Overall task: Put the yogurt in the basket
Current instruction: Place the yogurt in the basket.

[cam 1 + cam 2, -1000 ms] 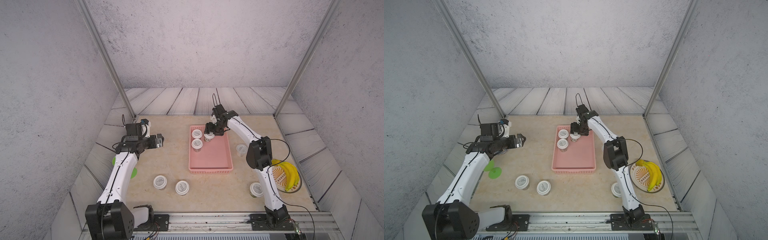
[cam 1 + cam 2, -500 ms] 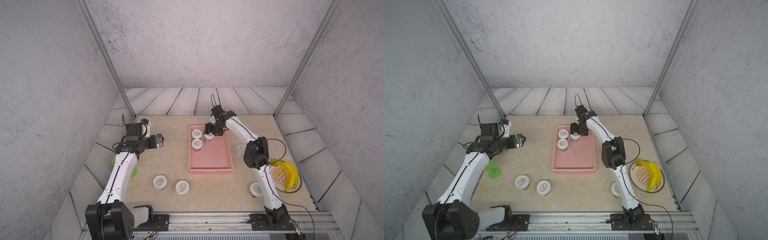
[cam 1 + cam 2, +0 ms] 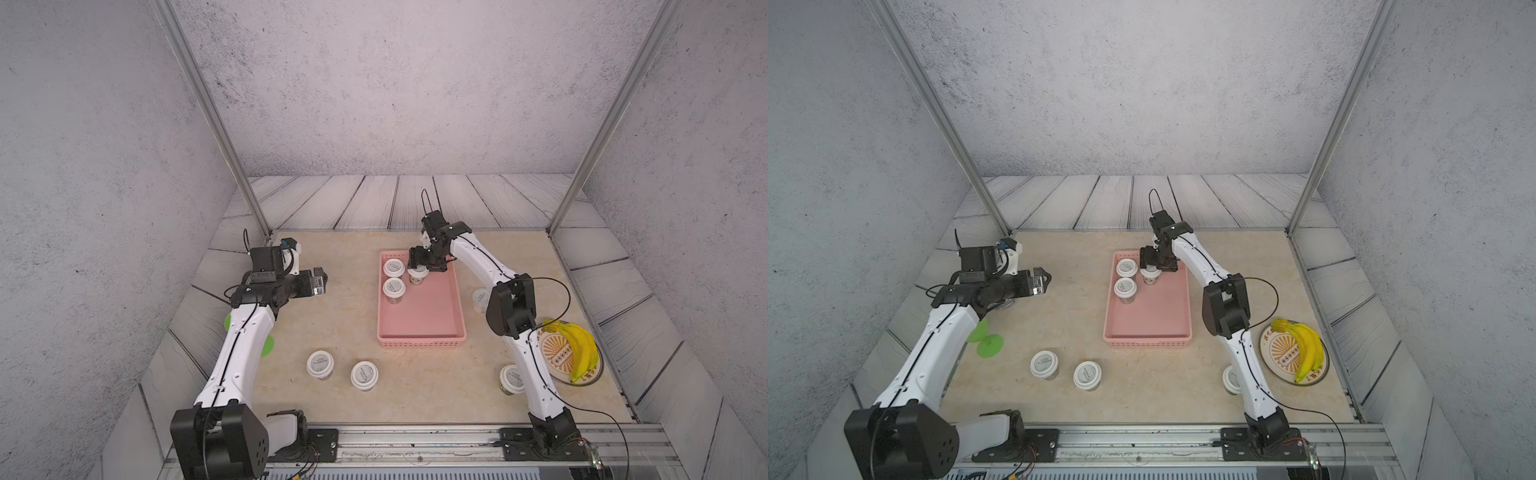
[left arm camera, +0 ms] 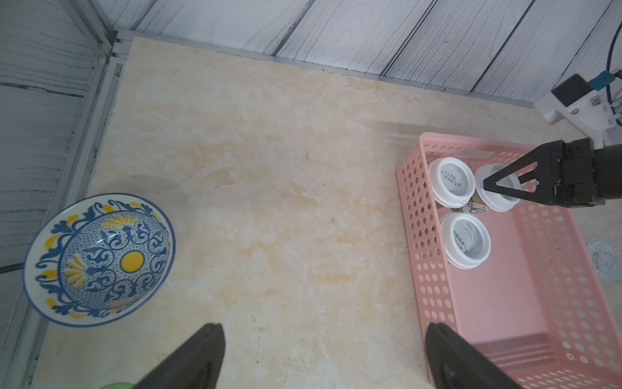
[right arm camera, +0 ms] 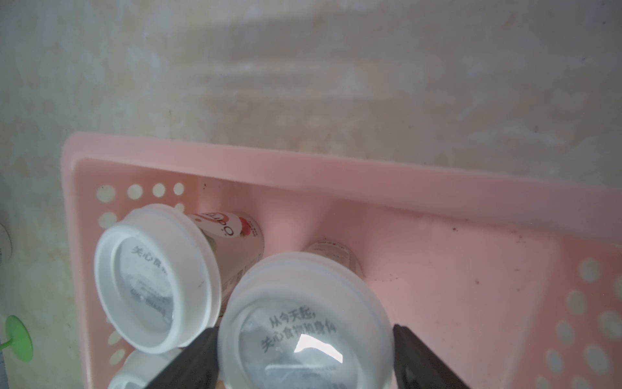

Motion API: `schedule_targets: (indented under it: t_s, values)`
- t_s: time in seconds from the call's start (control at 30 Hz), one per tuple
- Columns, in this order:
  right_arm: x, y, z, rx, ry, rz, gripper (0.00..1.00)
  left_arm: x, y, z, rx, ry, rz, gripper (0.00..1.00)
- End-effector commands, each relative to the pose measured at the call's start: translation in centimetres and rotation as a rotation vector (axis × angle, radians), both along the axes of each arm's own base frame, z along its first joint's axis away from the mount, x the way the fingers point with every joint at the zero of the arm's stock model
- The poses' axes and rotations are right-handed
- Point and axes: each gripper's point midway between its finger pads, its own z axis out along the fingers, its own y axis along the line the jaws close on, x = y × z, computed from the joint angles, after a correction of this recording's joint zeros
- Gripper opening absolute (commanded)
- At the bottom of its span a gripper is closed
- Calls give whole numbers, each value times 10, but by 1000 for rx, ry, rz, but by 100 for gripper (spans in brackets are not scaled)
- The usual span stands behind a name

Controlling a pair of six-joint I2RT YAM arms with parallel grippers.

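The right claw (image 5: 304, 336) is straddling a yogurt (image 3: 417, 275) inside the basket (image 3: 422, 343), grip impossible to tell; the left claw (image 4: 324, 328) is hovering released.

You've got a bunch of bananas (image 3: 579, 349) lying on a patterned plate (image 3: 555, 357) near the table's (image 3: 353, 324) right edge. On the left side sits a blue-and-yellow bowl (image 4: 101, 256), upright. A green cup (image 3: 988, 348) is nearer the front, partly hidden.

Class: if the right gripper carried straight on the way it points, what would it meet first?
Probably the yogurt cup between the right gripper's fingers, in the basket; contact is unclear.
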Motion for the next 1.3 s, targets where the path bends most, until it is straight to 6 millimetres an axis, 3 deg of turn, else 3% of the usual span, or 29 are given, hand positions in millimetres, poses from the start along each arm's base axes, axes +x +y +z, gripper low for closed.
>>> schedule_targets:
  t_s: [0.0, 0.7, 0.97, 1.27]
  values:
    - [-4, -1, 6, -23, -9, 8, 84, -1, 2, 1, -10, -6, 6, 98]
    - [-20, -13, 79, 17, -122, 11, 89, -6, 1, 4, -20, -24, -13, 98]
    - [-36, -31, 105, -11, -160, 16, 93, -8, -5, 6, -35, -36, -49, 98]
    - [-57, -60, 118, -76, -202, -1, 100, -11, -8, 6, -32, -39, -86, 98]
